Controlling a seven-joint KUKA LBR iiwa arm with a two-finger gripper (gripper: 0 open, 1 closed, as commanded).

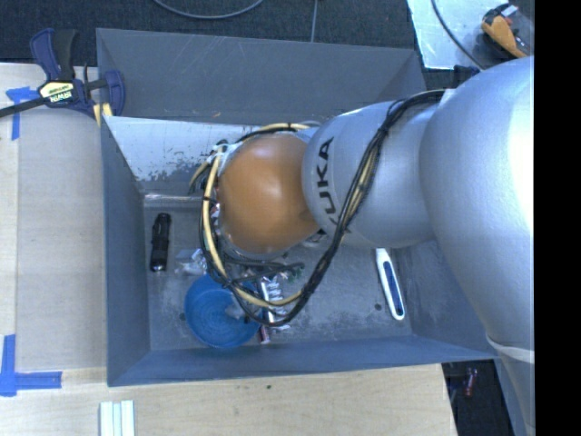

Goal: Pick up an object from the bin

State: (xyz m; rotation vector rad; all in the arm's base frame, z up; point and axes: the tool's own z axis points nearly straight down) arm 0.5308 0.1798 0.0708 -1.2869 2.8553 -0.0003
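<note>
Gripper [261, 284] sits in the bin [123, 271] just right of the blue disc [214, 316]; spread or pinching cannot be told.

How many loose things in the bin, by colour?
Black plastic cylinder: 1
Blue round ribbed disc: 1
White slim oblong piece, blue-edged: 1
Total: 3 clear; small bits under the arm's orange cover are too hidden to count.

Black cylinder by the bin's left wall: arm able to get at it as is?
Probably yes: the black cylinder lies alone on bare floor, apart from the blue disc, with nothing over it. The left wall close by may crowd the approach.
</note>
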